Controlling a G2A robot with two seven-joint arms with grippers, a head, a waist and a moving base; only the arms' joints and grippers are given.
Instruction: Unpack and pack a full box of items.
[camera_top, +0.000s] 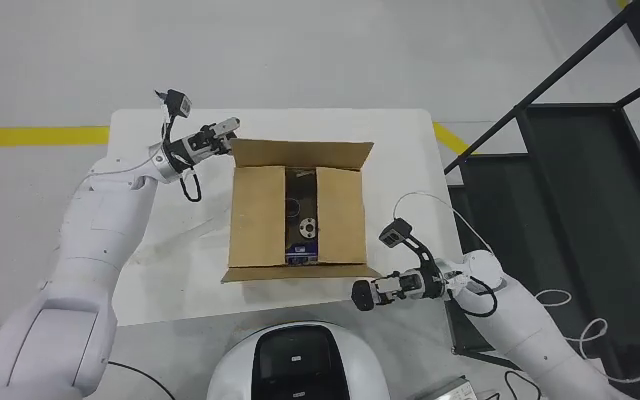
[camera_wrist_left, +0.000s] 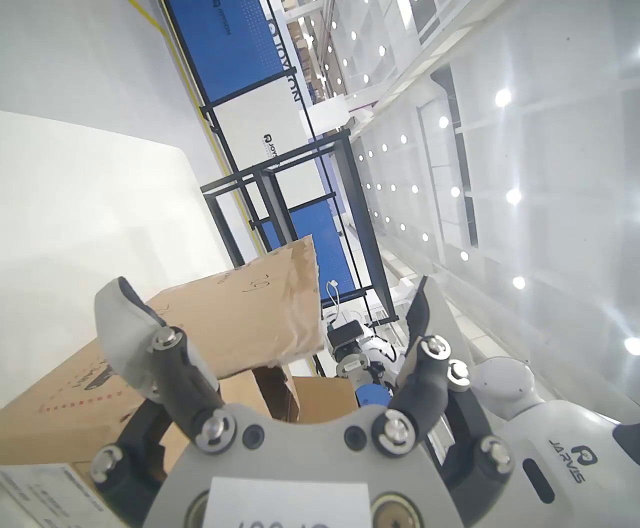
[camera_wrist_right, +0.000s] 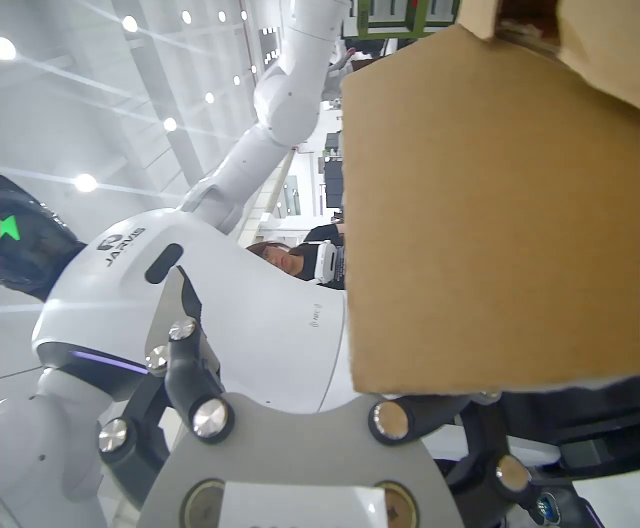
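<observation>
A grey floor (camera_top: 300, 50) with a yellow line (camera_top: 50, 135) at 9 o'clock surrounds a white desk (camera_top: 400, 150). A black metal frame (camera_top: 560, 150) stands off the desk's 3 o'clock side.

The brown cardboard box (camera_top: 258, 250) sits at the middle of the desk. From above, its two short flaps lie over the top with a gap between them. In the gap are dark contents, a small white round item (camera_top: 310, 226) and a blue packet (camera_top: 303, 255). The far flap (camera_top: 300, 152) stands out at 12 o'clock and the near flap (camera_top: 300, 272) is folded out at 6 o'clock.

The left gripper (camera_top: 228, 126) is just beside the box's 11 o'clock corner. The right gripper (camera_top: 360, 296) is just off its 5 o'clock corner.

The left wrist view adds what the top view lacks. Its fingers (camera_wrist_left: 125, 320) are spread wide and released, holding nothing. The far flap rises beyond them with a crumpled edge, and the box's printed side wall is below. Blue and white wall panels (camera_wrist_left: 235, 65) and ceiling lights are behind.

In the right wrist view, the plain brown face of the near flap is close in front. One finger (camera_wrist_right: 182, 310) is splayed well clear of the flap's edge and the other is hidden behind the cardboard. This gripper reads as released, gripping nothing.
</observation>
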